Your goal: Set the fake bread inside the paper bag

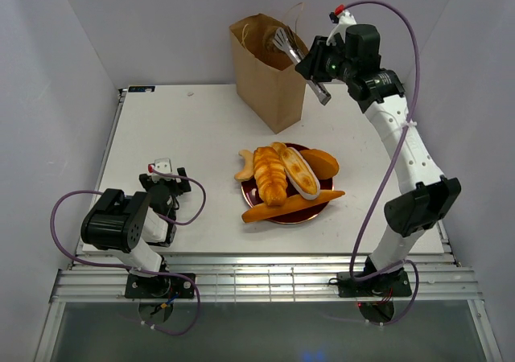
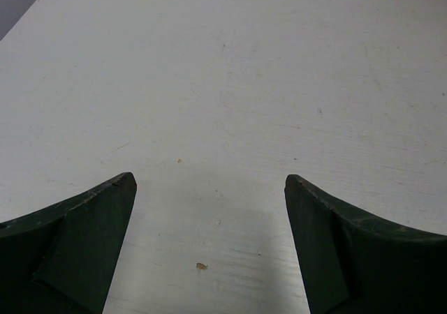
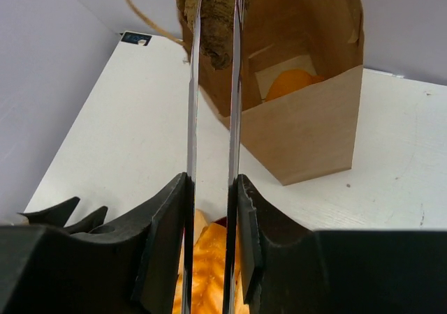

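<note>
My right gripper (image 1: 316, 63) (image 3: 211, 181) is shut on metal tongs (image 1: 287, 43) (image 3: 192, 84). The tongs pinch a brown bread piece (image 3: 213, 7) over the open top of the paper bag (image 1: 269, 76) (image 3: 307, 132). An orange bread (image 3: 290, 84) lies inside the bag. More fake bread sits on the dark red plate (image 1: 251, 193): a long baguette (image 1: 294, 207), a croissant (image 1: 269, 174), a filled roll (image 1: 298, 172), a bun (image 1: 323, 162). My left gripper (image 1: 165, 178) (image 2: 209, 181) is open and empty, just above the bare table at the near left.
The white table (image 1: 185, 137) is walled by pale panels at the back and sides. The bag stands at the back centre, the plate in front of it. A small white part sits on the left gripper.
</note>
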